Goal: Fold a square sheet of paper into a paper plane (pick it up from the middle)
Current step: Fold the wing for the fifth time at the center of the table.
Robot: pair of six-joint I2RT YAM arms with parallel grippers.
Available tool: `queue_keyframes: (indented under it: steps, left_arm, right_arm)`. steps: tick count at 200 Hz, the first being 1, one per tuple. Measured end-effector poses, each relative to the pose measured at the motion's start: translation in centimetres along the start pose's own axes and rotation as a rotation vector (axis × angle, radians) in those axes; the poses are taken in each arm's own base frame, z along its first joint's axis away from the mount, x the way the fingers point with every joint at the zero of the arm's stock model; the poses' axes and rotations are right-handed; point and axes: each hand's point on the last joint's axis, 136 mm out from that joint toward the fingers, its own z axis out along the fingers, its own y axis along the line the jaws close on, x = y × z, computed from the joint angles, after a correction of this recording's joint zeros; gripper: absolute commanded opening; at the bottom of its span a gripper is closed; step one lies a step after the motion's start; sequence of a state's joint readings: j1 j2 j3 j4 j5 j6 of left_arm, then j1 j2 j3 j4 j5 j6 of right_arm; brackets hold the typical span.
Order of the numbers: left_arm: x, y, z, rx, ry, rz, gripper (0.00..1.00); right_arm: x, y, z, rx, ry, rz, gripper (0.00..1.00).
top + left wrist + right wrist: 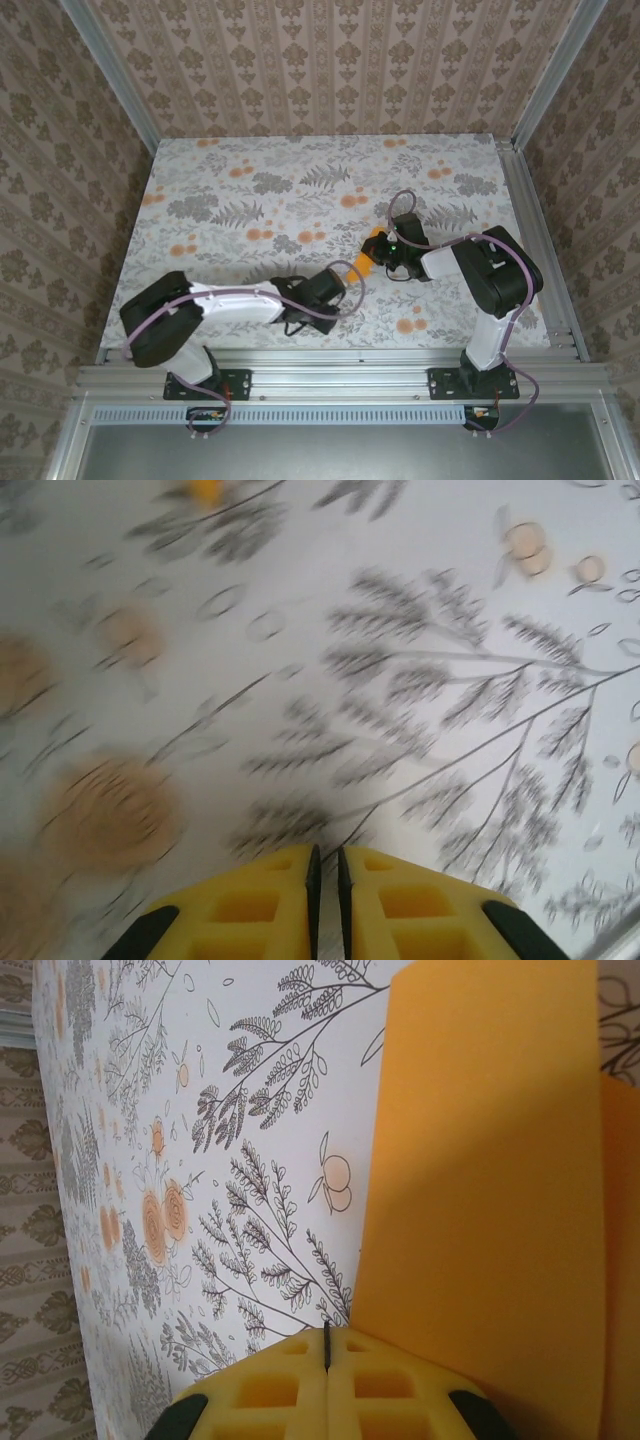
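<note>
The left arm lay low along the near side of the table, forearm stretched toward the middle. The left gripper (326, 862) pointed down at the flower-printed tablecloth (420, 680), its yellow fingers drawn almost together with a thin dark slit between them and nothing visible in it. The right arm was bent back over its base with the wrist turned inward, and the right gripper (327, 1348) had its jaws pressed tight, pinching the near edge of the folded orange paper (480, 1180), which lay between the two grippers near the table's middle.
</note>
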State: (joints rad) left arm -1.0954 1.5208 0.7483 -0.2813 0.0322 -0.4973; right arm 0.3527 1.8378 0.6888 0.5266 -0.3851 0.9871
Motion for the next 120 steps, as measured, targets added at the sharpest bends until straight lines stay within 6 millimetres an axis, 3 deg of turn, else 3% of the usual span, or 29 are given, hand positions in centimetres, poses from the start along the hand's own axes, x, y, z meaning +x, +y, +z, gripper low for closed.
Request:
queue_keyframes:
  steps: [26,50,74,99,120]
  left_arm:
    - [-2.6,1.5,-2.5,0.056,-0.061,-0.085,0.19]
    - [-5.4,1.7,-4.1,0.104,-0.123,-0.103,0.21]
    - [-6.2,1.4,-4.6,0.128,-0.112,-0.075,0.25]
    - [-10.4,2.2,-5.0,0.134,-0.176,-0.066,0.30]
    - [-12.8,2.5,-4.6,0.133,-0.203,-0.043,0.34]
  right_arm:
    - [0.1,0.1,-0.1,-0.010,0.011,-0.003,0.05]
    - [0.3,0.2,-0.1,-0.021,0.027,-0.002,0.12]
    - [0.5,0.6,-0.5,-0.033,0.044,-0.001,0.21]
    - [0.6,1.7,-1.9,-0.042,0.058,-0.006,0.30]
    - [-0.4,2.6,-3.8,-0.056,0.041,-0.012,0.36]
